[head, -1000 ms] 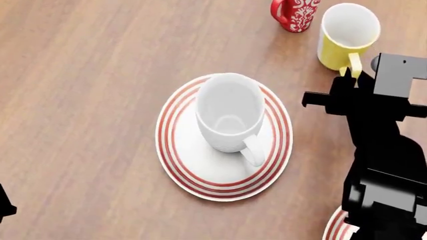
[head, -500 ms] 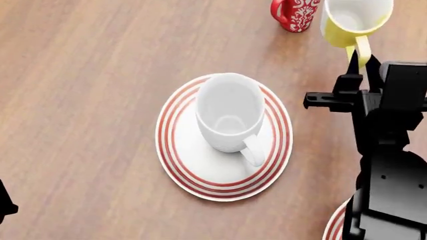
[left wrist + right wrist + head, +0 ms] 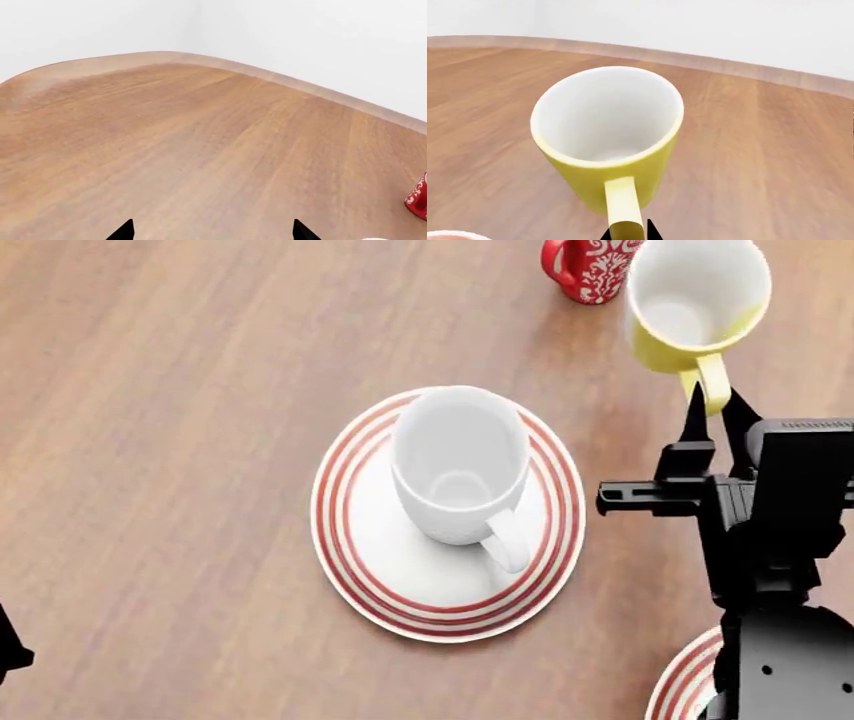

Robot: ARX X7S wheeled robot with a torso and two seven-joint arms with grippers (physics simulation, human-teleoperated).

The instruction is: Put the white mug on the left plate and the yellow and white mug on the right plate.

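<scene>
White mug (image 3: pixel 459 468) upright on left plate (image 3: pixel 358 570); yellow and white mug (image 3: pixel 687 308) empty.

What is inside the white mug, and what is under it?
The white mug looks empty: only its white inner wall and bottom show. It stands on the left plate. The plate's centre beneath the mug is covered, so it cannot be seen.

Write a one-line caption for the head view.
Right gripper holds the yellow mug by its handle; white mug on plate.
</scene>
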